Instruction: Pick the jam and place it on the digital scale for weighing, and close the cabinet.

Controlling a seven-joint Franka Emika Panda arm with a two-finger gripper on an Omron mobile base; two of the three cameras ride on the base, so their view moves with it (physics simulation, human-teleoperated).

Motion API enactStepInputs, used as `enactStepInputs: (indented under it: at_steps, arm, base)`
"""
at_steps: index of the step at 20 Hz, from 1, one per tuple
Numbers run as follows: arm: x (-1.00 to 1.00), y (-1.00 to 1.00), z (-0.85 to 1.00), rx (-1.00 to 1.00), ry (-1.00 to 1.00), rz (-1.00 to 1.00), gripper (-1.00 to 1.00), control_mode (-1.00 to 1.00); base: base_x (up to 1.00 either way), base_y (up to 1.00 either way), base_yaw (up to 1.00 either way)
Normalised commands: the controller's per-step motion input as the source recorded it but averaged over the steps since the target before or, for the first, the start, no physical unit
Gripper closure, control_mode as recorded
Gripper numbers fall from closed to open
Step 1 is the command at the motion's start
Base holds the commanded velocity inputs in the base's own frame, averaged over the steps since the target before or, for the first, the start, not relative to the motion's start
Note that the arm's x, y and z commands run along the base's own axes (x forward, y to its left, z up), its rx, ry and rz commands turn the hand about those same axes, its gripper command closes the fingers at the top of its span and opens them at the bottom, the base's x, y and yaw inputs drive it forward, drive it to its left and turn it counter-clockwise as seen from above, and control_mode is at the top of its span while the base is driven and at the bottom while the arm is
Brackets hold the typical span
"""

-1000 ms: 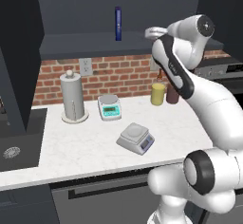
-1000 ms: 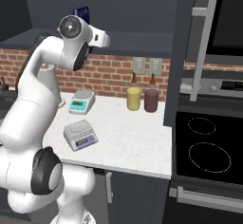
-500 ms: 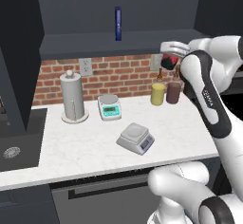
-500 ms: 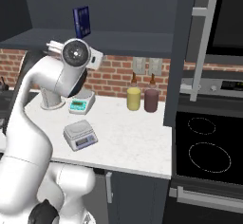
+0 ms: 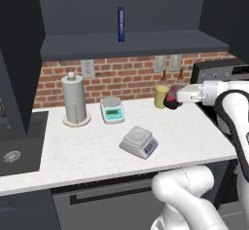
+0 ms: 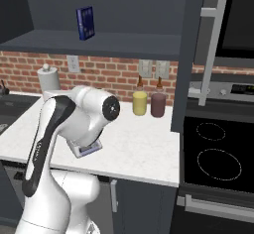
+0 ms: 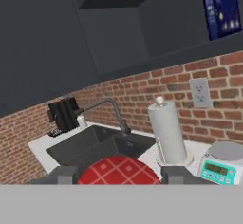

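While the claw (image 7: 118,175) grips the jam (image 7: 118,171), the digital scale (image 5: 139,142) (left base view) sits bare.

Two scales (image 5: 139,142) (image 5: 112,110), two bottles (image 5: 121,24) (image 6: 140,102) (image 6: 158,104), one jam (image 5: 171,100).

I see the white tabletop (image 5: 87,151) carrying a paper-towel roll (image 5: 74,100), two scales (image 5: 139,142), and bottles (image 5: 161,96) beside my fingers (image 5: 170,99).

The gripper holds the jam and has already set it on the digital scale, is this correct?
Not quite. The gripper holds the jam, but above the counter near the yellow bottle, as the left base view shows. The digital scale carries nothing.
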Motion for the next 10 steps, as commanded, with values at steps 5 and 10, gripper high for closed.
enactStepInputs:
  at_steps: [5,10]
  arm:
    - [-0.04,0.13,-0.63,0.00,-0.22,0.44,1.00,-1.00]
    - [0.03,0.21,-0.51,0.00,-0.20,0.35,1.00,-1.00]
  base:
    - [0.00,0.00,0.00]
    - [0.00,0.00,0.00]
